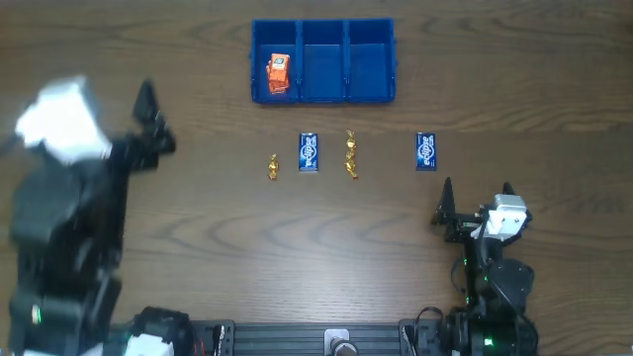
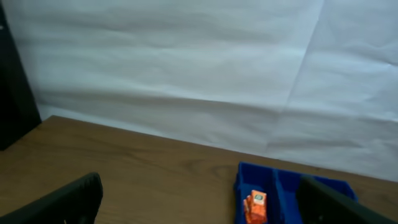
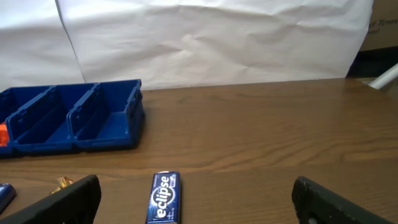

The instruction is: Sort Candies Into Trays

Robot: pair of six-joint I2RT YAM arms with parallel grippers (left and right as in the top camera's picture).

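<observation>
Wood-grain brown tabletop (image 1: 198,227), creased white paper backdrop (image 3: 217,43) hanging along far edge.

Far centre of table: blue plastic tray with three compartments (image 1: 323,97), compartments side by side, long side facing arms. Inside left compartment: orange candy packets (image 1: 279,73), lying toward its near wall.

Nearer the arms, clear of tray, loose row across table. From left: small gold-wrapped candy (image 1: 274,166); just beside it, flat blue rectangular gum pack (image 1: 309,151), lying lengthwise toward tray; next, pair of gold-wrapped candies (image 1: 350,155), one behind the other, close together; farther right and well apart, second blue gum pack (image 1: 426,151), same orientation.

Left gripper (image 1: 156,119): held up off table at left side, well left of row, aimed toward far edge. Black fingers spread wide, unloaded. Seen from left wrist camera: tray corner and orange packets ahead, near one finger, backdrop beyond.

Right gripper (image 1: 477,188): held up off table, close to own base on right side, just short of second blue gum pack. Fingers spread wide, unloaded. Seen from right wrist camera: that pack flat on wood ahead, tray farther off.
</observation>
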